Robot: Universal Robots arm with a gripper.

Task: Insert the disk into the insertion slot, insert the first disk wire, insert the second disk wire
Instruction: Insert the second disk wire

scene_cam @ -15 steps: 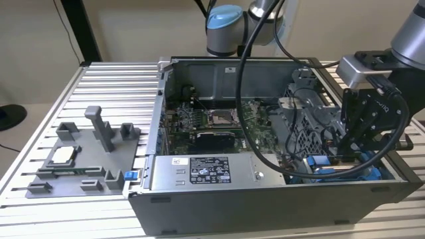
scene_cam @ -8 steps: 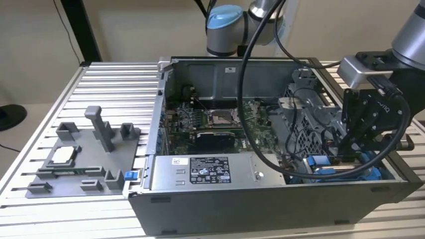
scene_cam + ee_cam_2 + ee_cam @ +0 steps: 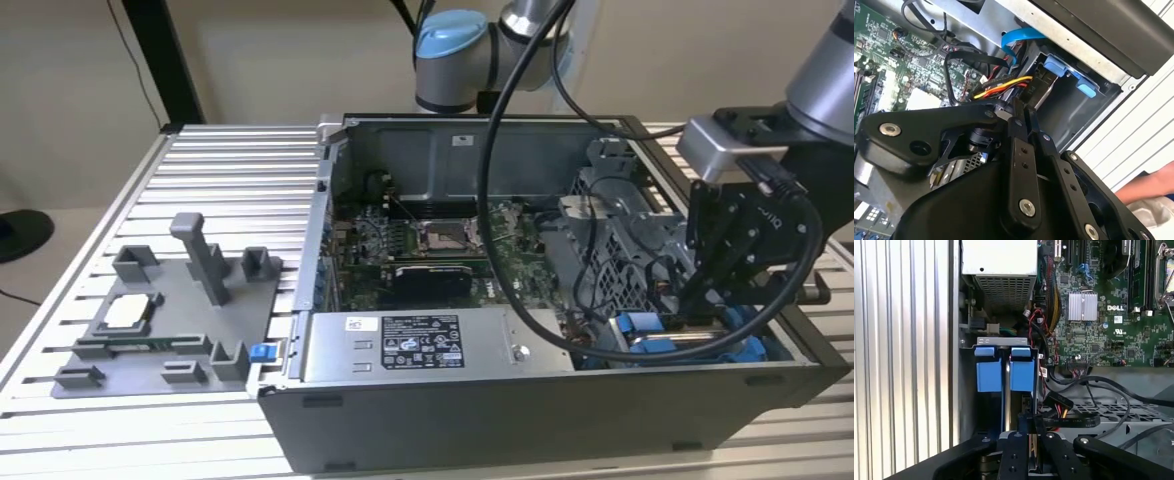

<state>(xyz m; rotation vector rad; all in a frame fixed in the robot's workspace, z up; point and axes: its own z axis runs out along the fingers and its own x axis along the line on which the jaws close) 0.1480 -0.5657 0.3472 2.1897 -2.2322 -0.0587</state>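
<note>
A: Where's the disk [image 3: 990, 374]?

B: Already in the slot [image 3: 968, 405], at the corner of the case [image 3: 534, 420] on the exterior view's right. The blue frame shows there, low down beside the case wall. In the first wrist view its two blue tabs sit side by side, with the thin metal edge between them.

A: And the gripper [image 3: 1030, 429]?

B: Down inside the case, right over that corner. Fingers drawn close together. They look pinched on a small black plug [image 3: 1026, 421], though the grip point is partly hidden by the fingers themselves.

A: How does the disk lie from the tip?

B: Straight ahead along the fingers' own line, near but apart. The disk stands edge-on to the gripper, and its long axis runs roughly level along the bay, across the line of the fingers. The plug and the disk's end look roughly lined up. That's my reading, not certain.

A: Anything close by?

B: A yellow, red and black wire bundle [image 3: 1004, 87] runs just beside the fingertips in the second wrist view. Whether it touches them I can't tell. A second black plug [image 3: 1056, 402] on those wires lies next to the tip, towards the board [image 3: 1104, 335].
</note>
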